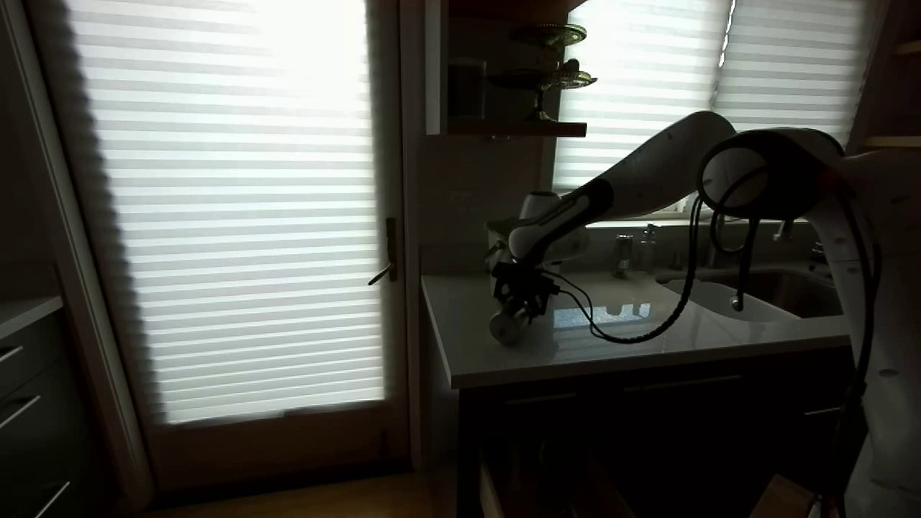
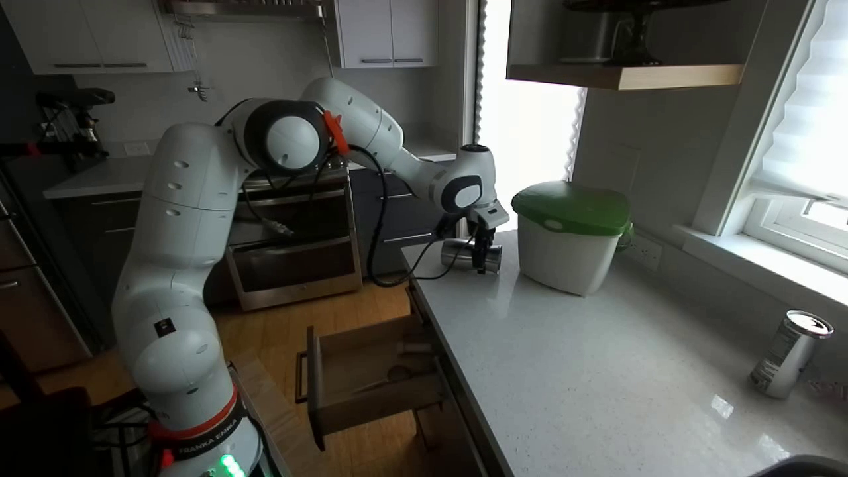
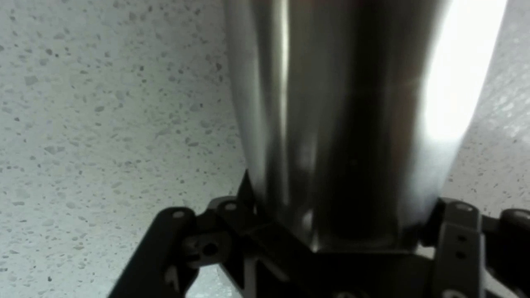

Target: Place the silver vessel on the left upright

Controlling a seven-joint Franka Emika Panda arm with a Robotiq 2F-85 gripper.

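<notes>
The silver vessel is a pale metal cup lying on its side on the countertop near its far end. In an exterior view its rounded end shows beneath the gripper. In the wrist view its shiny body fills the upper middle and narrows toward the jaws. My gripper straddles it close to one end, a finger on each side. The fingers look close against both sides, but whether they press on it is not clear. In both exterior views the gripper points down over the vessel.
A white bin with a green lid stands beside the gripper. A metal can stands upright farther along the counter. A drawer is open below the counter edge. A sink and a wooden shelf are nearby.
</notes>
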